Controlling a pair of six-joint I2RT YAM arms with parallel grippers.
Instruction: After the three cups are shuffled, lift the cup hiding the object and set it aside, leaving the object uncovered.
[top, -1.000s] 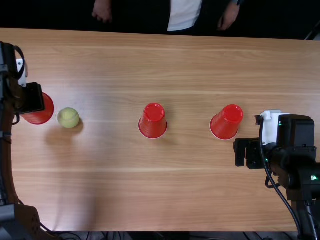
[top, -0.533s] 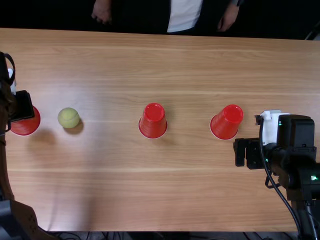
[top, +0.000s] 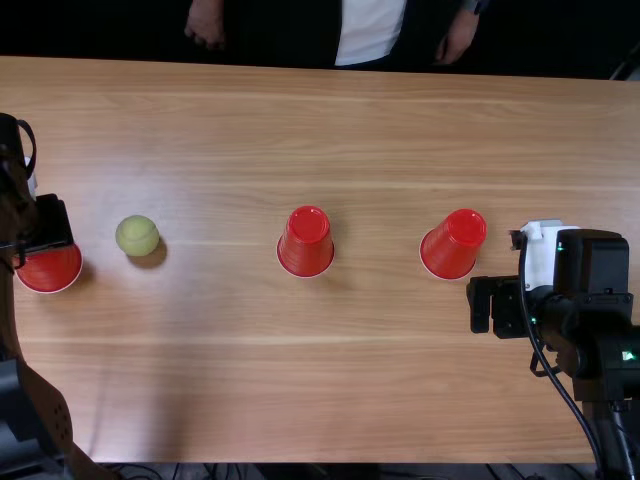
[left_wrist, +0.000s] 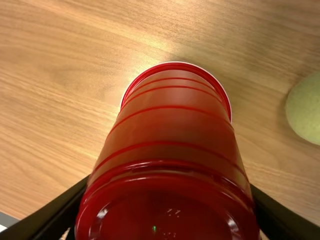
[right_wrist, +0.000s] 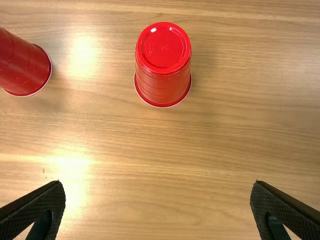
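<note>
A yellow-green tennis ball lies uncovered on the table's left side, also at the edge of the left wrist view. Left of it my left gripper is opening around an upside-down red cup, its rim low over or on the wood. Two more red cups stand upside down: one in the middle and one to the right. My right gripper stands open just right of the right cup, nothing between its fingers.
The table's left edge is close to the left cup. A person stands behind the far edge, hands off the table.
My left gripper has carried the red cup left and toward the near side, away from the ball, and lower toward the table. The right arm has not moved.
</note>
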